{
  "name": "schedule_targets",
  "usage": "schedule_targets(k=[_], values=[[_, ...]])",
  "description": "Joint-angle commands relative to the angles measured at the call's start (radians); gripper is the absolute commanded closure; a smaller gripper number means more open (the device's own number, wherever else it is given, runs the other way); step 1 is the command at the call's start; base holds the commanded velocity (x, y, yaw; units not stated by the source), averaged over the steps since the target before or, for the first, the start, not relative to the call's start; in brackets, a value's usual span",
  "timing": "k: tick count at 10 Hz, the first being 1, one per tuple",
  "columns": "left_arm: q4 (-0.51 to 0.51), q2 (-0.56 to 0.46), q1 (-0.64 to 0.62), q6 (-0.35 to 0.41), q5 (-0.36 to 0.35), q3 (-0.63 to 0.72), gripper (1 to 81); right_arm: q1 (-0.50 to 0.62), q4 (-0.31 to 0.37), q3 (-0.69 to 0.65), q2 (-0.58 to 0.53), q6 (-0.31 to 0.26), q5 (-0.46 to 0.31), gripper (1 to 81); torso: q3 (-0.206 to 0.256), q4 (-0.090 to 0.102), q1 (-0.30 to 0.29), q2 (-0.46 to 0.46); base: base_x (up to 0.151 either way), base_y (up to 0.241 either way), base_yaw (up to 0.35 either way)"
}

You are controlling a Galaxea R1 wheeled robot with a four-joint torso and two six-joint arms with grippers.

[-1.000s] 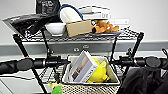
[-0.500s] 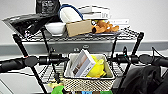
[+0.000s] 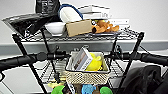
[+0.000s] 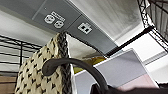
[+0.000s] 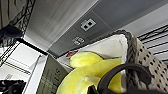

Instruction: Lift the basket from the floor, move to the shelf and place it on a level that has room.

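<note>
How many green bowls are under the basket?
2 show: one green bowl below the basket's left corner, another below its right corner, beside the blue toy. More may be hidden lower down.

1. The basket (image 3: 87,76) is hiding much of the middle tier behind it.
2. The picture's lower edge is cutting off the green bowls (image 3: 58,90) and blue toy (image 3: 88,89).
3. Blur is making the printing on the white-grey box (image 3: 81,59) unreadable.
</note>
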Motion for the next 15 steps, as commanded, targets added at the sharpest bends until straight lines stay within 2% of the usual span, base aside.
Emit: schedule_targets(k=[1,5,6,10,11,12,13,15], values=[[0.056,0.143,-0.172,0.008,-0.045,-0.183,81.1,0.198,-0.048,-0.160,0.122,-0.014,0.035,81.1,0.000,0.000,0.000,0.000,0.000,0.000,0.000],[0.064,0.218,-0.197,0.008,-0.034,-0.315,81.1,0.192,-0.084,-0.343,0.243,-0.017,0.028,81.1,0.000,0.000,0.000,0.000,0.000,0.000,0.000],[0.062,0.226,-0.198,0.008,-0.005,-0.320,81.1,0.186,-0.084,-0.351,0.249,-0.017,0.028,81.1,0.000,0.000,0.000,0.000,0.000,0.000,0.000],[0.061,0.220,-0.198,0.008,0.000,-0.308,81.1,0.160,-0.086,-0.305,0.215,-0.014,0.030,81.1,0.000,0.000,0.000,0.000,0.000,0.000,0.000],[0.061,0.211,-0.198,0.008,0.000,-0.296,1.0,0.159,-0.084,-0.293,0.201,-0.008,0.036,81.1,0.000,0.000,0.000,0.000,0.000,0.000,0.000],[0.058,0.203,-0.198,0.008,0.000,-0.288,1.0,0.159,-0.083,-0.283,0.193,-0.006,0.038,81.1,0.000,0.000,0.000,0.000,0.000,0.000,0.000],[0.059,0.194,-0.198,0.008,0.000,-0.274,1.0,0.159,-0.078,-0.267,0.181,-0.006,0.038,1.0,0.000,0.000,0.000,0.000,0.000,0.000,0.000],[0.053,0.169,-0.197,0.005,-0.002,-0.246,1.0,0.154,-0.074,-0.240,0.157,-0.005,0.041,1.0,0.000,0.000,0.000,0.000,0.000,0.000,0.000]])
